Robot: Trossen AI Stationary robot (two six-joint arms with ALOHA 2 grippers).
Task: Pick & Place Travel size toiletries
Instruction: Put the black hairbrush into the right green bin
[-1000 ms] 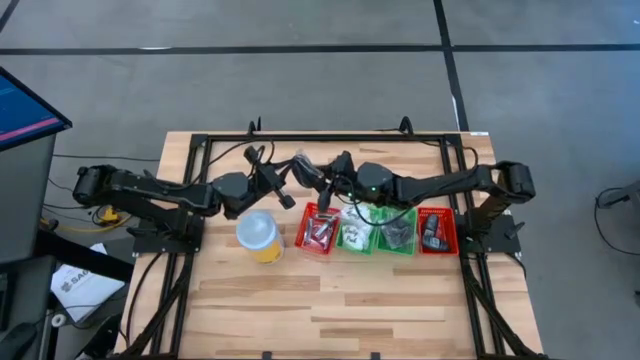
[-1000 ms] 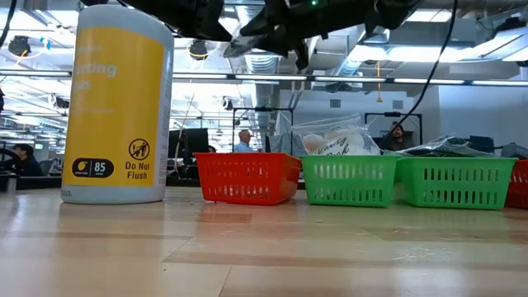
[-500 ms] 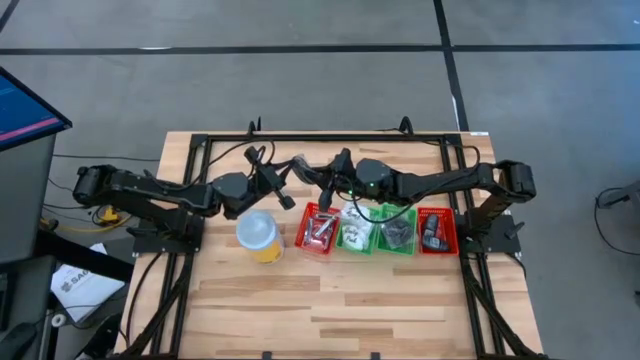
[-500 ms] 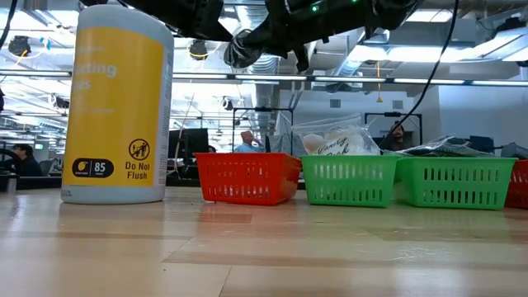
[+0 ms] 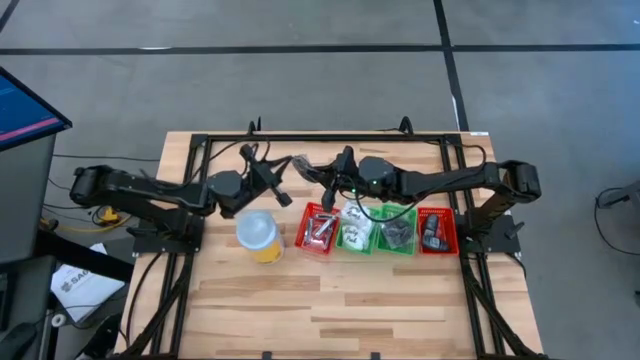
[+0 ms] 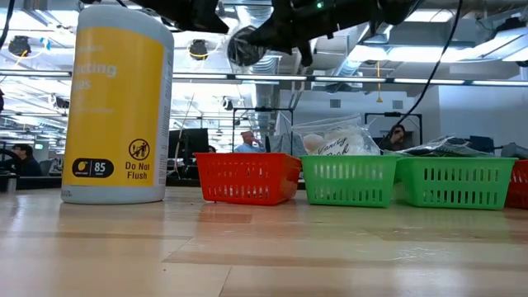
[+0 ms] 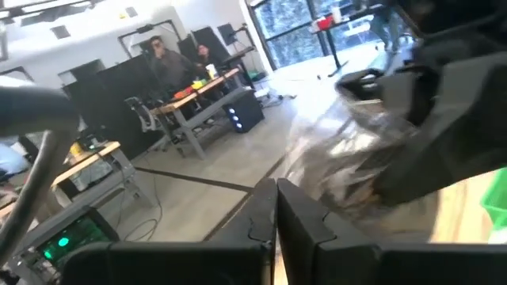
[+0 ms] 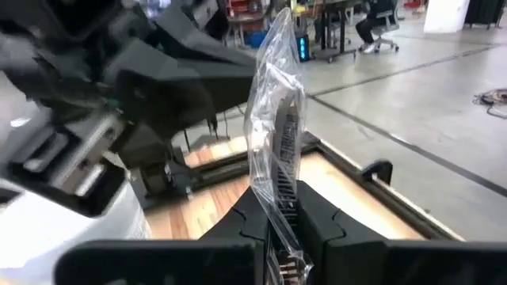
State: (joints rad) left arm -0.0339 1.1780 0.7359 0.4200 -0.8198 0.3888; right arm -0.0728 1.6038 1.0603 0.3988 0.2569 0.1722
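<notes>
- Grey floor with dark seams surrounds a pale wooden tabletop [image 5: 330,300] framed by black rails; the low view looks across it into an open workshop where people sit at desks.
- Four small bins stand in a row just right of the tabletop's middle: red bin [image 5: 320,230], green bin [image 5: 355,232], a second green bin [image 5: 398,233], and a second red bin [image 5: 436,232].
- A yellow-labelled wipes canister with a white lid stands at 9 o'clock of the row, near the first red bin.
- The right fingers [image 8: 273,207] are clamped on a clear plastic packet [image 8: 277,127]: thin, crinkly and see-through, with a dark ridged item inside, standing upright out of the grip.
- In the high view the packet [image 5: 303,165] hangs in the air at 11 o'clock of the first red bin, between the two arms.
- The left fingers [image 7: 275,226] are pressed together with nothing between them, pointed at the packet [image 7: 348,162] just ahead.
- White lumpy packets [image 5: 354,225] fill the first green bin and rise above its rim [image 6: 334,142].
- Dark items [image 5: 398,232] lie in the second green bin; silvery pieces [image 5: 320,226] lie in the first red bin.
</notes>
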